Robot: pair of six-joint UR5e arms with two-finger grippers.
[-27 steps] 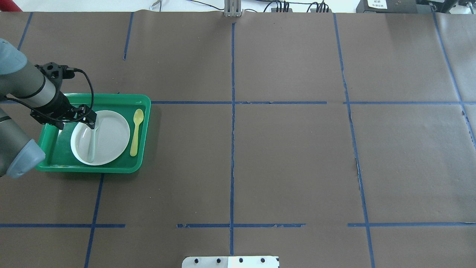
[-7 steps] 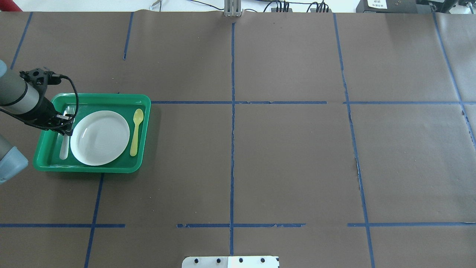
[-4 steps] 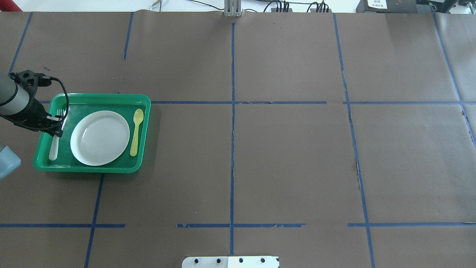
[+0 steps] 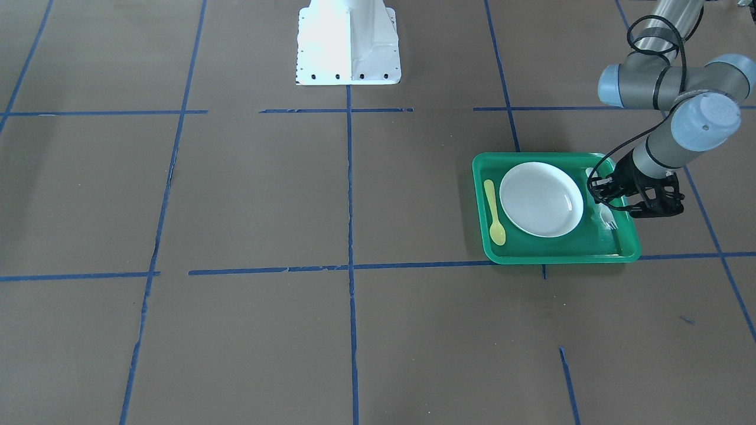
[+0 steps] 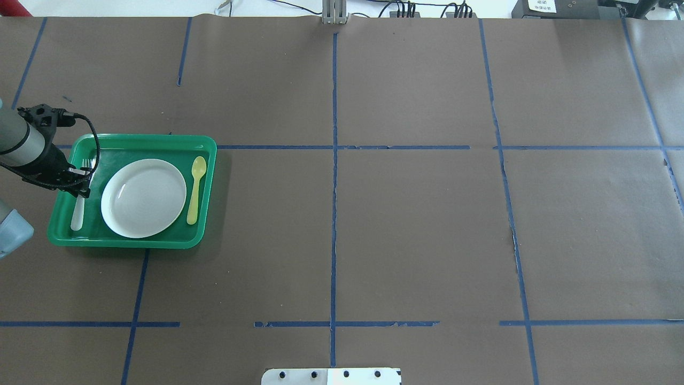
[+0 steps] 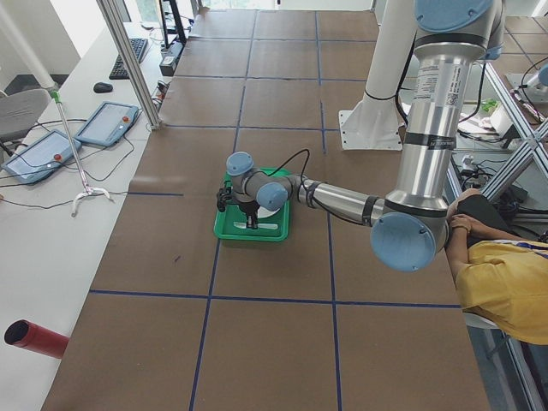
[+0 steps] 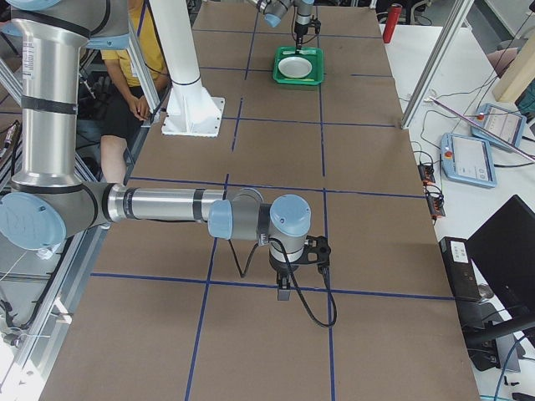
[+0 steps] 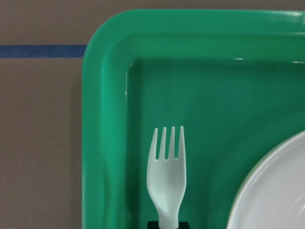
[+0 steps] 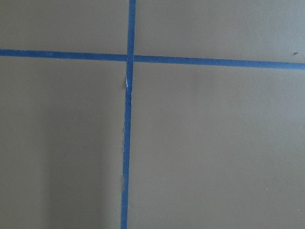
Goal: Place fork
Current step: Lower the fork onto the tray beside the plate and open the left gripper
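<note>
Left of the plate, your fork runs near-to-far, tines pointing far.
Left gripper has its jaws clamped on its neck.

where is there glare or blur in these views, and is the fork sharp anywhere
Front-facing view: the robot base is blown out white. Overhead view: a small glint on the white plate, light otherwise even. Left wrist view: the fork is sharp, tines distinct; soft highlights on the rim of the green tray.
</note>
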